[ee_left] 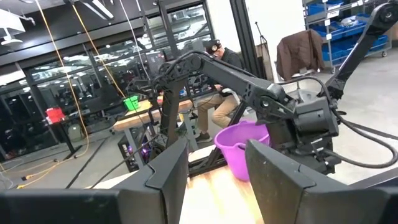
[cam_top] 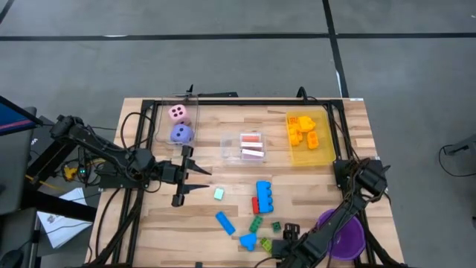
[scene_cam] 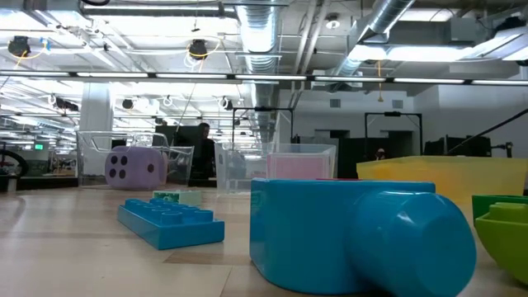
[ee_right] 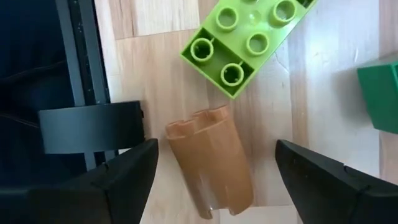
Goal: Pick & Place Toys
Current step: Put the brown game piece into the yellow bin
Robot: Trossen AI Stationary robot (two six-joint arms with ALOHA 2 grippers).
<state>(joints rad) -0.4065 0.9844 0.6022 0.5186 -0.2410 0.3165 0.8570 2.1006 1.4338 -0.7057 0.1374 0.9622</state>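
My right gripper (cam_top: pixel 277 249) is open at the table's near edge. In the right wrist view its fingers (ee_right: pixel 217 152) stand on either side of a tan brick (ee_right: pixel 211 160) that lies on its side on the wood, with a gap to each finger. A light green brick (ee_right: pixel 249 43) and a dark green one (ee_right: pixel 382 93) lie just beyond. My left gripper (cam_top: pixel 198 179) is open and empty, level above the table left of centre. Loose blue (cam_top: pixel 264 195), red (cam_top: pixel 255 205) and green (cam_top: pixel 256 223) bricks lie between the arms.
A clear bin (cam_top: pixel 178 123) holds a pink and a purple die. A clear bin (cam_top: pixel 253 147) holds cards. A yellow bin (cam_top: pixel 309 138) holds yellow and orange bricks. A purple cup (cam_top: pixel 343 234) stands at the near right. A black frame rims the table's far part.
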